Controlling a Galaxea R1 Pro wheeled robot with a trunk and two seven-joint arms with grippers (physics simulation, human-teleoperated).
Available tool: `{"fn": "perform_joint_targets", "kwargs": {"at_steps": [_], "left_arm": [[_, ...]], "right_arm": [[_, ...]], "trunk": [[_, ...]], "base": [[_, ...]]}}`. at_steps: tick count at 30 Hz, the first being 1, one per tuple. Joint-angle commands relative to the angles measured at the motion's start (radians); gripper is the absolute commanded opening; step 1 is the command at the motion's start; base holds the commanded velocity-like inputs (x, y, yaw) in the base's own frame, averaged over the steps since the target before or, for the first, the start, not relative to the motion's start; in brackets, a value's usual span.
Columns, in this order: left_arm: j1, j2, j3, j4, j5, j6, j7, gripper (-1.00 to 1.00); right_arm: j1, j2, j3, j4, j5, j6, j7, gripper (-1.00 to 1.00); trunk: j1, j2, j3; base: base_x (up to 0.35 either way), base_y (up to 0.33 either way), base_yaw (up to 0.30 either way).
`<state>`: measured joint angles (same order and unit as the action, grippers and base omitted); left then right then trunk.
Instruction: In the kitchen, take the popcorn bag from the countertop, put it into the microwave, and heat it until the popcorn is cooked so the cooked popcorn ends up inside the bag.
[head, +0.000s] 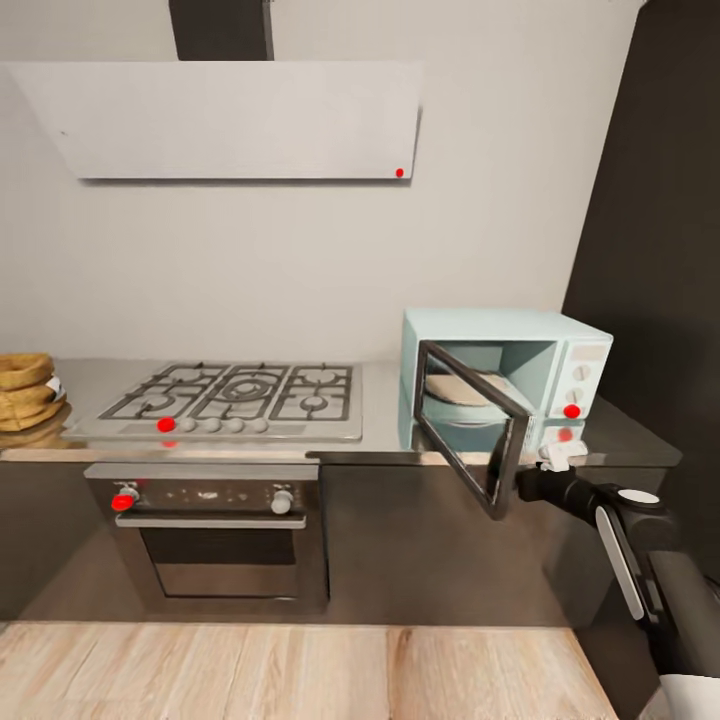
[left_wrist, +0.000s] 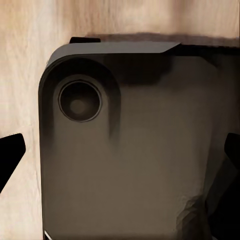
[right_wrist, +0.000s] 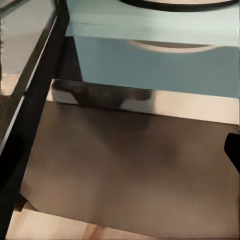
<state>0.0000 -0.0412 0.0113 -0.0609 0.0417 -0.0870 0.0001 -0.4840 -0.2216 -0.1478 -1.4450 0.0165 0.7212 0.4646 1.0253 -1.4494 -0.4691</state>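
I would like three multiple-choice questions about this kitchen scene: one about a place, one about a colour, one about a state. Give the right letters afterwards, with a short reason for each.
1. Where does the microwave stand relative to the gas hob?
A. On the countertop, on the hob's right side in the head view
B. On top of the hob
C. On the floor in front of the oven

2. What colour is the microwave's body?
A. Black
B. Pale mint-blue
C. Red

3. What is the state of the microwave door?
A. Fully closed
C. Removed and lying on the hob
B. Swung open

Answers:
1 A: the head view shows it on the grey slab beside the hob, toward the dark wall.
2 B: its top and sides are pale mint-blue.
3 B: the dark-framed glass door stands out from the cavity, and the turntable inside is visible.
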Motion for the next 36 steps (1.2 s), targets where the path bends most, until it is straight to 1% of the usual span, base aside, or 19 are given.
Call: {"fn": "perform_joint_targets", "kwargs": {"at_steps": [1,9,24,30,32,33,34,36], "left_arm": [[0.0,0.0,0.001,0.0,0.004,-0.002,0.0,1.0],[0.0,0.0,0.001,0.0,0.004,-0.002,0.0,1.0],[0.0,0.0,0.0,0.0,0.003,-0.002,0.0,1.0],[0.0,0.0,0.0,0.0,0.003,-0.002,0.0,1.0],[0.0,0.0,0.0,0.0,0.003,-0.002,0.0,1.0],[0.0,0.0,0.0,0.0,0.003,-0.002,0.0,1.0],[0.0,0.0,-0.001,0.0,0.003,-0.002,0.0,1.0],[0.0,0.0,-0.001,0.0,0.003,-0.002,0.0,1.0]], "right_arm": [[-0.001,0.0,-0.001,-0.001,-0.001,0.007,0.006,1.0],[-0.001,0.001,-0.001,-0.001,-0.001,0.007,0.006,1.0],[-0.001,0.001,-0.002,0.0,-0.002,0.006,0.002,1.0],[-0.001,-0.001,-0.007,0.013,-0.007,0.004,-0.008,1.0],[-0.001,-0.019,-0.06,0.033,-0.008,-0.003,-0.028,1.0],[-0.001,-0.031,-0.093,0.055,-0.009,-0.006,-0.035,1.0],[-0.001,-0.038,-0.115,0.081,-0.009,-0.008,-0.04,1.0],[-0.001,-0.045,-0.138,0.113,-0.008,-0.01,-0.054,1.0]], "trunk": [[0.0,-0.001,-0.001],[0.0,-0.001,-0.001],[0.0,-0.001,-0.001],[0.0,-0.001,-0.001],[0.0,-0.001,-0.001],[0.0,-0.001,-0.001],[0.0,-0.001,-0.001],[0.0,-0.001,-0.001]], "base": [[-0.189,0.207,0.0],[-0.14,0.205,0.0],[-0.003,0.211,0.0],[0.0,0.15,0.0],[0.0,0.023,0.0],[0.0,0.009,0.0],[0.0,0.005,0.0],[0.0,0.002,0.0]]}}
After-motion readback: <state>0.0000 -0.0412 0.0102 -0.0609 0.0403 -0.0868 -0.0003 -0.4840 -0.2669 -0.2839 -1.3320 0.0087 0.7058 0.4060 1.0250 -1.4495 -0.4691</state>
